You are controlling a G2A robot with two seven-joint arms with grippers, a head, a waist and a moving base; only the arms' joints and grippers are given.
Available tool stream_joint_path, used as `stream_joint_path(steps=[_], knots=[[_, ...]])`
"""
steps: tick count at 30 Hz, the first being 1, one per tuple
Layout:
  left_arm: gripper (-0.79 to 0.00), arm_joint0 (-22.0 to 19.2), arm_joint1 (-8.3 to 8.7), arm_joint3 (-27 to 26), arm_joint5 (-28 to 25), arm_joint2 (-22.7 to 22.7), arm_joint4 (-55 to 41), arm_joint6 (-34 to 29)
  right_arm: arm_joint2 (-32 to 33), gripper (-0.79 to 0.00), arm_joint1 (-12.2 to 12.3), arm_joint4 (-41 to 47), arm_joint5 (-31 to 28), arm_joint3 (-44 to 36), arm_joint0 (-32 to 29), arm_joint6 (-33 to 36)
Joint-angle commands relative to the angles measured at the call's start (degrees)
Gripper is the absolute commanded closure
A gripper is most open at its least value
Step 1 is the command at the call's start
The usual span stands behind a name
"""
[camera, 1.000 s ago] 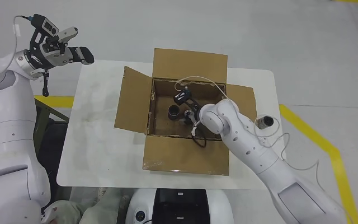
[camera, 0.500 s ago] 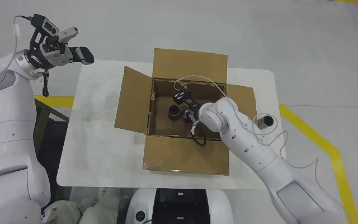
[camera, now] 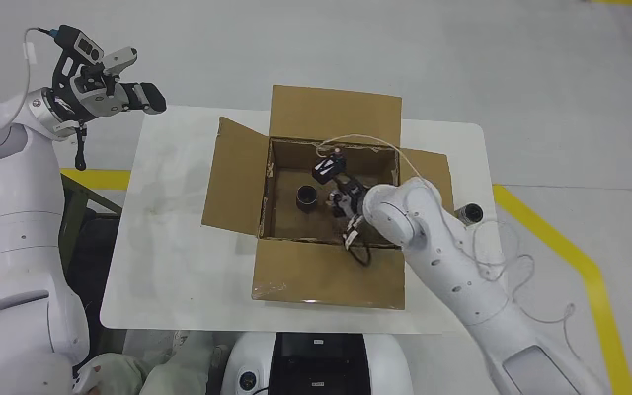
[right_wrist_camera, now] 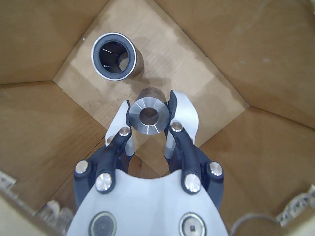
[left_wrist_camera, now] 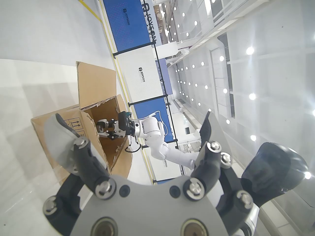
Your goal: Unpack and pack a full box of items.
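While my right gripper (right_wrist_camera: 149,115) hangs inside the cardboard box (right_wrist_camera: 221,37), its fingers clamp a steel cylinder (right_wrist_camera: 148,117), just beside an upright black-lined sleeve (right_wrist_camera: 113,56). My left gripper (left_wrist_camera: 133,119): spread wide, holding nothing, by the table (camera: 168,247) corner.

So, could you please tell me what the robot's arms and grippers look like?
The left arm and right arm are smooth white shells with rounded joints. The left gripper and right gripper each have black linkage fingers with silver bolts and pale curved tips lined in black, on a grey round-edged plate. A thin white cable loops over the right wrist.
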Motion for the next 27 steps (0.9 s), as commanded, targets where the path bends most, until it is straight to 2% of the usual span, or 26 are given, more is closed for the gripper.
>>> stream_joint_path(steps=[1,12,27], knots=[[-0.785,0.0,0.0,0.0,0.0,0.0,0.0,0.0,1.0,0.0,0.4,-0.6,0.0,-3.1,-1.4,0.9],[-0.785,0.0,0.0,0.0,0.0,0.0,0.0,0.0,4.9,0.0,2.1,-4.8,-0.6,-19.5,-8.4,4.4],[-0.785,0.0,0.0,0.0,0.0,0.0,0.0,0.0,16.1,0.0,3.7,-1.3,4.5,-28.7,-15.0,9.5]])
